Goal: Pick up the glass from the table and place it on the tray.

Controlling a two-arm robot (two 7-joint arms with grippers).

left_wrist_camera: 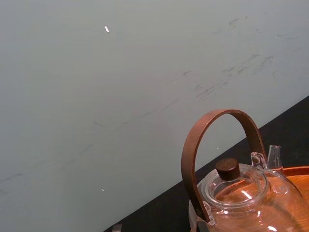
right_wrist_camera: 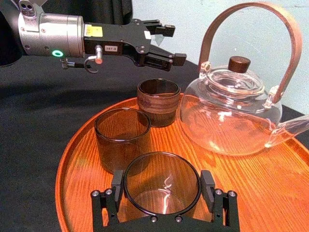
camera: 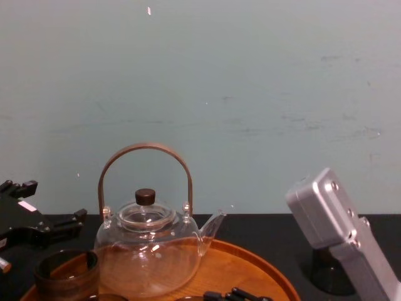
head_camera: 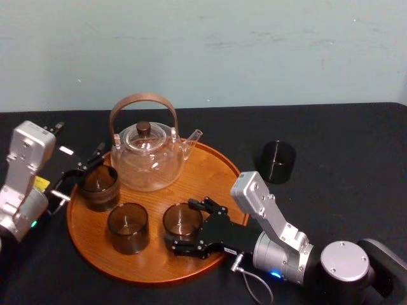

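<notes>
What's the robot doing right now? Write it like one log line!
right gripper: open around front glass, resting on tray | left gripper: open, near back glass | dark glass: on table, off tray

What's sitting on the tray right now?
Teapot and three dark glasses on the tray; the right hand is open around the nearest glass. The tray's near rim beneath that hand is hidden.

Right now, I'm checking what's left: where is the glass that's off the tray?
In the head view, the dark glass stands on the black table on the robot's right, just beyond the tray rim, past the right gripper.
</notes>
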